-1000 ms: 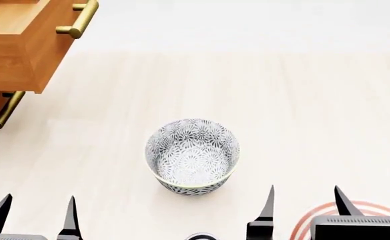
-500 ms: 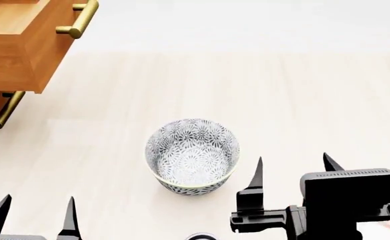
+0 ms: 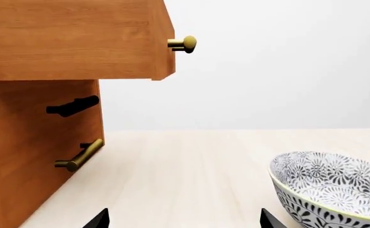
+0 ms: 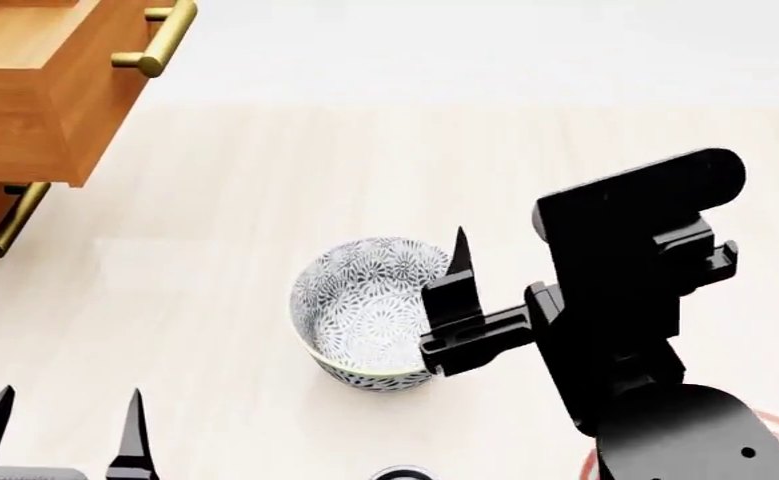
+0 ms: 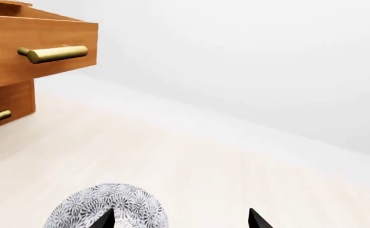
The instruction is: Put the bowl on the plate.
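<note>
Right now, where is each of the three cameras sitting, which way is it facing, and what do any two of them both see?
Head view: from the robot's head, facing down on the grey-and-white floral bowl; right gripper by its rim, left gripper low.
Left wrist view: low by the left gripper, facing the wooden drawer cabinet, bowl beside.
Right wrist view: above the right gripper, facing the bowl and cabinet.
Shared: all three show the bowl and the brass handles.

Table (image 4: 362,170): pale wood, evenly lit.
Wall (image 3: 273,66): plain white.
Cabinet (image 3: 39,142): orange-brown wood — top drawer (image 4: 42,90) stood open, brass handles (image 4: 160,40).
</note>
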Robot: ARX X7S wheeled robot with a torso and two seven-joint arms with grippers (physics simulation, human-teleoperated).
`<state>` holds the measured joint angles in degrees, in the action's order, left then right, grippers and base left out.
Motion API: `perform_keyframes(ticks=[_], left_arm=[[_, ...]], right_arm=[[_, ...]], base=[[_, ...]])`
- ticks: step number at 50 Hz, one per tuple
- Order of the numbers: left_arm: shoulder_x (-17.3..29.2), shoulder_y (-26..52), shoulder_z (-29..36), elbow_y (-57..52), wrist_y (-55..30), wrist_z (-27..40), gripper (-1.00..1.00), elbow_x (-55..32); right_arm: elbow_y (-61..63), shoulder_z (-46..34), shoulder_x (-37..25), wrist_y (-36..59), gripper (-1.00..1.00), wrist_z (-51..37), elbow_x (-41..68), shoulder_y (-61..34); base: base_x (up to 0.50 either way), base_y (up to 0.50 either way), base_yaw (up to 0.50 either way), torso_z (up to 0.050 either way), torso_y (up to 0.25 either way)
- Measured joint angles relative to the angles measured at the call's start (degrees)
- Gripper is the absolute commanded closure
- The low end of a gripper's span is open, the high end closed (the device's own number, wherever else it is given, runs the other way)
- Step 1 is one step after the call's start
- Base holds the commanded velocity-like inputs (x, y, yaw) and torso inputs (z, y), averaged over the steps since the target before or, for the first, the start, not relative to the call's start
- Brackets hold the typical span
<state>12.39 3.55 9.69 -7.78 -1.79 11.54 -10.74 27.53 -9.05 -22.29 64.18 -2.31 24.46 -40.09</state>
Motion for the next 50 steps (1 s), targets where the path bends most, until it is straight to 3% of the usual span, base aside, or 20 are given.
perform_keyframes(ticks=[21,50], left_arm=[[0.7,-0.1,0.2,-1.0,-0.4,0.6,-1.0,-0.7],[0.5,-0.6,1.0,4.7,6.4,0.5,-1.0,-0.3]], right_arm=[[-11.1,-6.6,-1.6,4.8,-1.0,10.6,4.2,-15.8],[-28.7,-19.1,1.2,2.7,-1.0,20.5,3.1,-26.4]], base=[[0.0,0.0,0.0,0.0,0.0],[0.0,0.0,0.0,0.0,0.0]])
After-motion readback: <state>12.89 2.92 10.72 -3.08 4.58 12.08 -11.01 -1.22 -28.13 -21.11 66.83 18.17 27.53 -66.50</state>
